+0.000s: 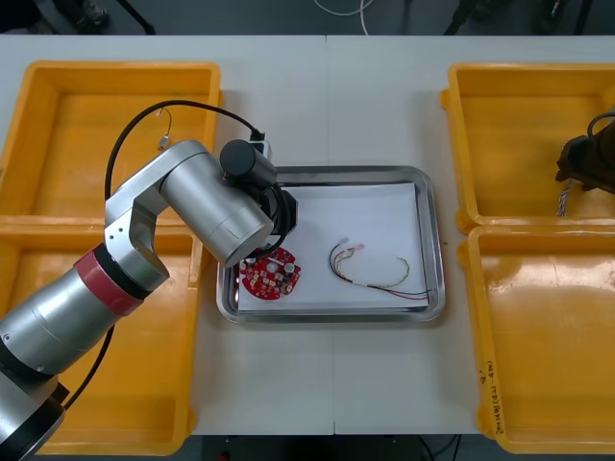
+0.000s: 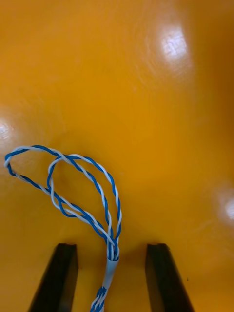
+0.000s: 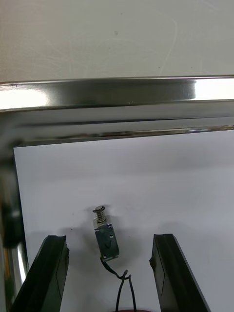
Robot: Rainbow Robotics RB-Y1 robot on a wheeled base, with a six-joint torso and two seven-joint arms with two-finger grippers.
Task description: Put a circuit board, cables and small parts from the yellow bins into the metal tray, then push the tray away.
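Note:
My left gripper (image 3: 110,240) stands open low over the white inside of the metal tray (image 3: 117,92). A small metal part (image 3: 105,236) with a thin black wire lies on the liner between its fingers. In the front view the left arm's wrist (image 1: 252,197) covers the tray's (image 1: 434,240) left end, beside a round red circuit board (image 1: 272,272). A red and yellow cable (image 1: 377,271) lies in the tray's right half. My right gripper (image 2: 113,251) is open in the far right yellow bin (image 1: 519,125), and the end of a twisted blue and white cable (image 2: 83,192) runs between its fingers.
Yellow bins flank the tray: two on the left (image 1: 58,144) (image 1: 144,384) and two on the right (image 1: 548,355). A small item (image 1: 164,125) lies in the far left bin. Bare table stretches beyond and in front of the tray.

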